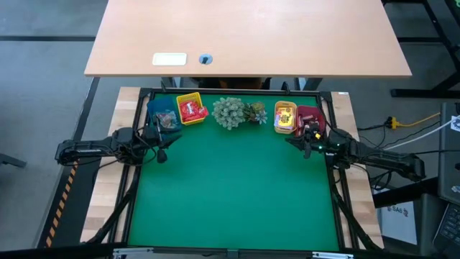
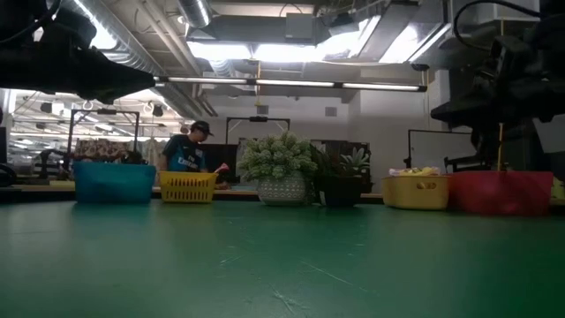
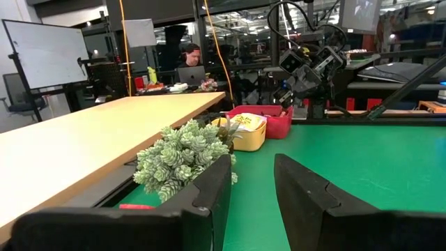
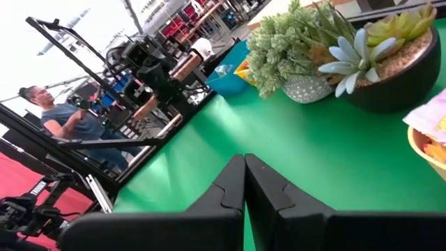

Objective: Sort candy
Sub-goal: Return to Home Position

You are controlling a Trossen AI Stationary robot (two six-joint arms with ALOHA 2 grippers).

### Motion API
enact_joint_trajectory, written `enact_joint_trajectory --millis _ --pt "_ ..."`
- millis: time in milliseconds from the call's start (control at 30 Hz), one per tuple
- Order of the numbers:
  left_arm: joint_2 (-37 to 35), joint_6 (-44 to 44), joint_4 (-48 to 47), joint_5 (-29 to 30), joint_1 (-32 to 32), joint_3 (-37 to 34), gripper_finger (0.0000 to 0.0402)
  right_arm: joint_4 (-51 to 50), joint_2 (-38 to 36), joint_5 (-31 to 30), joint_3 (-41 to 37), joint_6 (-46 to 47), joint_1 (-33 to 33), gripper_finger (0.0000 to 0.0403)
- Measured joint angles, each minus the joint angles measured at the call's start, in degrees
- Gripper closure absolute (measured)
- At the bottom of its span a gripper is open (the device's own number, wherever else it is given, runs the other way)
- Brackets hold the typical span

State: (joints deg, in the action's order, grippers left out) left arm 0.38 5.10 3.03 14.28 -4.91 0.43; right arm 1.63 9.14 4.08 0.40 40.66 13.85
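Observation:
The candy lies in bins along the table's far edge. Red packets (image 1: 191, 110) fill the yellow bin (image 1: 188, 98), yellow packets (image 1: 284, 119) the orange bin (image 1: 285, 105), and pale wrappers (image 1: 166, 119) the blue bin (image 1: 155, 108). A red bin (image 1: 310, 114) stands furthest right. My left gripper (image 1: 159, 149) hovers just on the near side of the blue bin. In the left wrist view it (image 3: 252, 188) is open and holds nothing. My right gripper (image 1: 306, 141) hovers just on the near side of the red bin. In the right wrist view it (image 4: 244, 183) is shut and holds nothing.
A grey-green plant cluster (image 1: 231, 112) and a potted succulent (image 1: 256, 111) stand between the yellow and orange bins. The green mat (image 1: 237, 194) stretches toward the near edge. A wooden desk (image 1: 244, 36) lies beyond the table. A person (image 2: 188, 152) sits in the room behind.

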Motion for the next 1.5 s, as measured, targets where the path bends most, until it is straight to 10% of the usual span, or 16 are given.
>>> enact_joint_trajectory --millis 1500 --pt "0.0 0.0 0.0 0.0 0.0 0.0 0.0303 0.0 -9.0 0.0 0.0 0.0 0.0 0.0398"
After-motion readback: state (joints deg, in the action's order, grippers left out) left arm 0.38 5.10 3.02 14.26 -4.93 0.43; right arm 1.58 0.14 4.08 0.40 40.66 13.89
